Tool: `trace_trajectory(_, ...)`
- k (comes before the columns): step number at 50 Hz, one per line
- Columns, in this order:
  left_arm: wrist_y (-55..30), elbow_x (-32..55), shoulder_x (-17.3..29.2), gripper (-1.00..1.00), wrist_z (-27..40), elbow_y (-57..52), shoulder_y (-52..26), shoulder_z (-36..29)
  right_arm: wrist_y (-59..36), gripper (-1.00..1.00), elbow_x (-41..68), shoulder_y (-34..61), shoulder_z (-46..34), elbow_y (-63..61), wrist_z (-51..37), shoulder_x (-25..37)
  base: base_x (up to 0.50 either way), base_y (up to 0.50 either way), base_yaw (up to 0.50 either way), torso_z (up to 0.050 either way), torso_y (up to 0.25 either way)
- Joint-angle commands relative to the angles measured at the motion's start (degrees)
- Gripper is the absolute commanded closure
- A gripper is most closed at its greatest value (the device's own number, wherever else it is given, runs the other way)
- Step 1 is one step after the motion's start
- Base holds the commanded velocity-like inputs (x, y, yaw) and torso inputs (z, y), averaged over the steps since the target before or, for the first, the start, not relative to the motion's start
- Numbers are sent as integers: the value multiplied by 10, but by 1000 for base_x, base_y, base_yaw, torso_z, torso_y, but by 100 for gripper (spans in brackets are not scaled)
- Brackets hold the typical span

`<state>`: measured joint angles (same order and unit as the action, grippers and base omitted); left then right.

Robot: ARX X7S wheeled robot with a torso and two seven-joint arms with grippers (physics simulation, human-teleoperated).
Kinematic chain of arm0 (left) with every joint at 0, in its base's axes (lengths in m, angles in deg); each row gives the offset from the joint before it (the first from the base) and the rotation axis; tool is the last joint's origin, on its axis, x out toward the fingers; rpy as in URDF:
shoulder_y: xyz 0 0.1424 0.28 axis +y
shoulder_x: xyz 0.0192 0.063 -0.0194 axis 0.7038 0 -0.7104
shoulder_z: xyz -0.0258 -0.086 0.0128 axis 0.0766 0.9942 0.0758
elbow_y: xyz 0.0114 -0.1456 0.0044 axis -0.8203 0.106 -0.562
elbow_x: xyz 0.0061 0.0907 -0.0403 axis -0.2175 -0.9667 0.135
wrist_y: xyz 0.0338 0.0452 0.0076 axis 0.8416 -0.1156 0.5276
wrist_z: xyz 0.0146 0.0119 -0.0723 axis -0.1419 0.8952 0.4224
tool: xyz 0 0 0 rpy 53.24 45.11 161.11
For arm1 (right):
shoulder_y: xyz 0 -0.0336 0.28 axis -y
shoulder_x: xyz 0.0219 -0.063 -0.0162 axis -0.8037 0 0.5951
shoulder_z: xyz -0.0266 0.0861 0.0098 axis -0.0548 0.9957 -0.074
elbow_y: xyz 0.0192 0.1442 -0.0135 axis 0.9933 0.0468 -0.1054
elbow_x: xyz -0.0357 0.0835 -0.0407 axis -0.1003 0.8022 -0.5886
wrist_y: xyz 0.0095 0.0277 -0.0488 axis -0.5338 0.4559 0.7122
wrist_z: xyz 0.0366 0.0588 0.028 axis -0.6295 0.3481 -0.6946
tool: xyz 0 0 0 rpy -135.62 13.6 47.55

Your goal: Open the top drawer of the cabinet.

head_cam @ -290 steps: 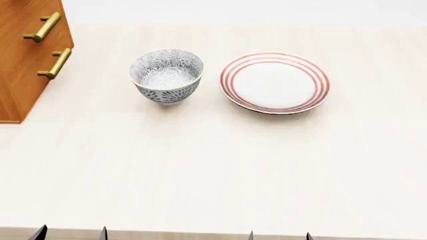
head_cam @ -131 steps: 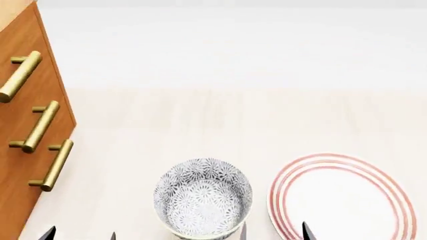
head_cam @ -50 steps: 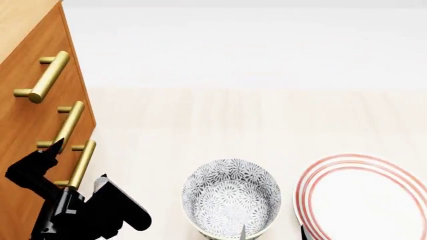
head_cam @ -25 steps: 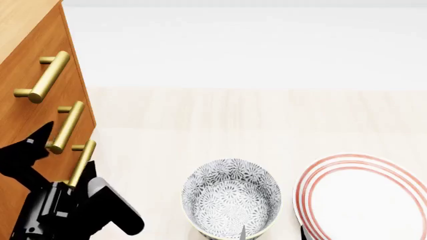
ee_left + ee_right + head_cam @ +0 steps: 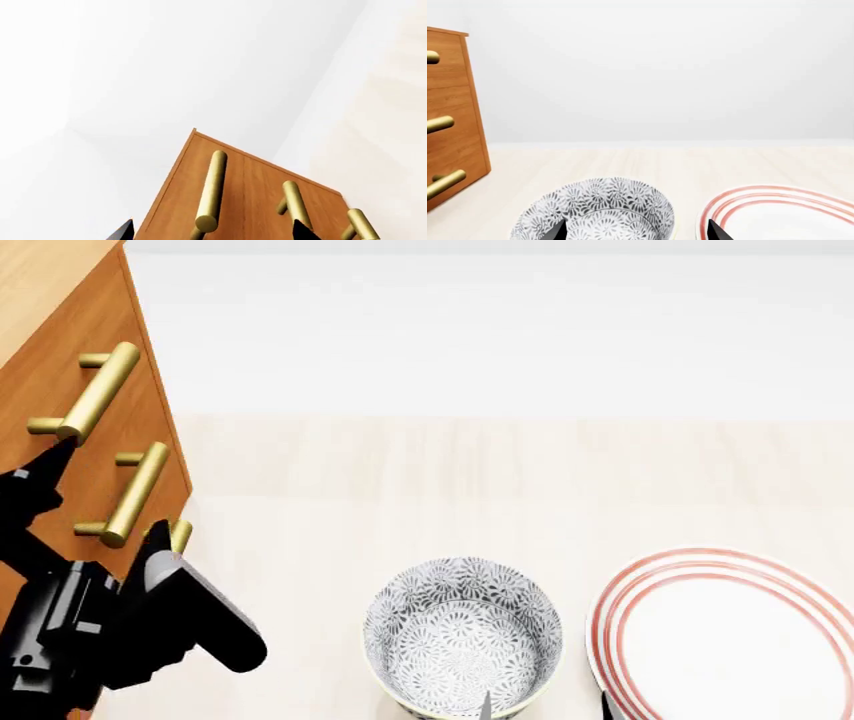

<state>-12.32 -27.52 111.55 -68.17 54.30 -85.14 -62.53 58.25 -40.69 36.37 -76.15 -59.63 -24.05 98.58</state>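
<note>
The table (image 5: 534, 480) fills most of the head view, pale wood running up to a white wall; the cabinet (image 5: 54, 430) stands along the left edge of that frame, orange-brown with a lighter top, its front turned toward the middle of the table; three brass bar handles sit on that front. The top drawer (image 5: 80, 350) is in the upper left of the head view, flush with the cabinet front, its handle (image 5: 94, 392) slanting down to the left; in my left wrist view the same handle (image 5: 210, 192) shows as the longest bar at lower centre.

My left arm comes up dark from the lower left corner of the head view; my left end effector (image 5: 100, 490) has its two fingers spread apart, one tip just below the top handle, the other by the lowest handle, with the middle handle (image 5: 134, 495) between them; whether either finger touches brass I cannot tell.

The plate (image 5: 727, 635), white with red rings, lies at the lower right; the patterned bowl (image 5: 461, 645) stands just left of it, apart from the cabinet.

My right end effector (image 5: 634, 231) shows only as two dark tips at the bottom of its wrist view, spread wide and holding nothing, above the bowl.
</note>
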Motion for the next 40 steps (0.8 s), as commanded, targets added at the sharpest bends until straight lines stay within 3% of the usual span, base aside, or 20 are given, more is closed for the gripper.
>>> trace_trajectory(1,-21,-17,3,-100,-42,-4,-26,4,2,-100,-5,1,11,0,8,-9,0,0,0,0,0)
trace_trajectory(40,42,6,-11,-100,-68,174,-119,-17,3,-100,2,1,-1,1,0,-2,0,0,0,0,0)
